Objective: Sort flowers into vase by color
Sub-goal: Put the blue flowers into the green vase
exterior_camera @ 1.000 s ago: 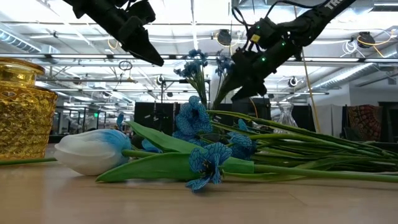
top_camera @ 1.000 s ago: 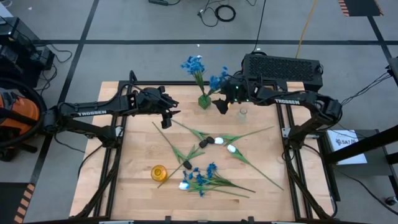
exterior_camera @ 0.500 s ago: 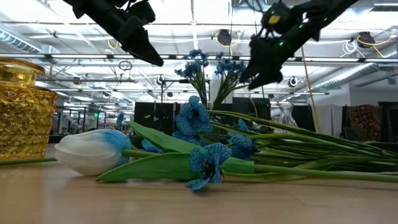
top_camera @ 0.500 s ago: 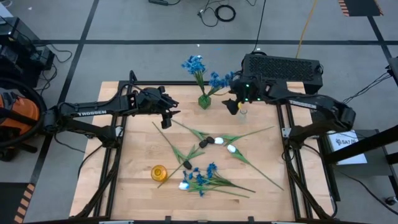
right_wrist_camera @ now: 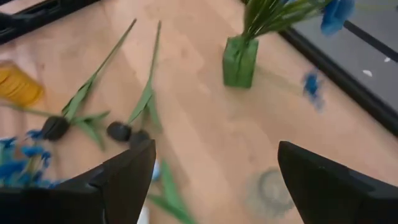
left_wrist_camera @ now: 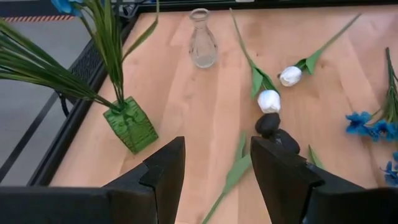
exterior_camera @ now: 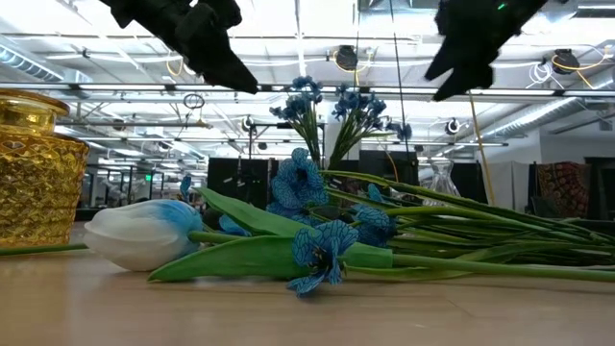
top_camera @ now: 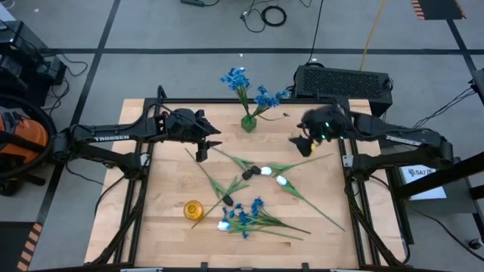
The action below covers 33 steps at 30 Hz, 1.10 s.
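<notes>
White "TROSSEN" lettering is being shown on the left arm. Blue flowers (top_camera: pixel 253 97) are being held upright in the green vase (top_camera: pixel 248 123); other flowers (top_camera: pixel 249 215) are lying on the desk (top_camera: pixel 166 227) near it. Left gripper (top_camera: pixel 201 149) and right gripper (top_camera: pixel 303 144) are being held beside the vase, jaws apart and empty.

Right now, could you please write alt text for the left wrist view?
The left pincer hangs open over a wooden table, above a green stem. Beyond stand a green vase holding stems, a clear vase, white tulips and dark tulips.
</notes>
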Tool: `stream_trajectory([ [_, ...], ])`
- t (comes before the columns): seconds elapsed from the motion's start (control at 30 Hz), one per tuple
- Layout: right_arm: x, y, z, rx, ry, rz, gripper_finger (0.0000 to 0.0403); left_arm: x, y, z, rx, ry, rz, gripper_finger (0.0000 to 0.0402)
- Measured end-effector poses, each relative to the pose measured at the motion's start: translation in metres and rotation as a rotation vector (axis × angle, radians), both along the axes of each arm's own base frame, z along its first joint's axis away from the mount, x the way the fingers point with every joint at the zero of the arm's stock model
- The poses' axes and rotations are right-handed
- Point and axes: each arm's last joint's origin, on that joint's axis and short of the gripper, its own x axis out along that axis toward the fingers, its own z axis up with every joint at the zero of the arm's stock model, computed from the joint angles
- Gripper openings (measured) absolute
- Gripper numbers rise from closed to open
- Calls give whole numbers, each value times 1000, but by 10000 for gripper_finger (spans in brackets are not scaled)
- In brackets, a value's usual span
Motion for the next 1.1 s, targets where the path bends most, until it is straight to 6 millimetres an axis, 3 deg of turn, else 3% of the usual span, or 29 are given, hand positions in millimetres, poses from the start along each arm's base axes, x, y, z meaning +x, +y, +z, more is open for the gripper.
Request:
stream_trajectory([
  [0.3,-19,62,-2,93,66,63,329,1,-6,0,0,1,-25,189],
  [0.63,-8,134,-13,150,42,238,307,3,-14,0,0,0,-60,189],
  [0.9,17,192,-50,148,125,377,276,3,-15,0,-1,0,-62,189],
  [1.1,42,212,-86,161,195,372,260,3,-15,0,-22,-3,-50,189],
])
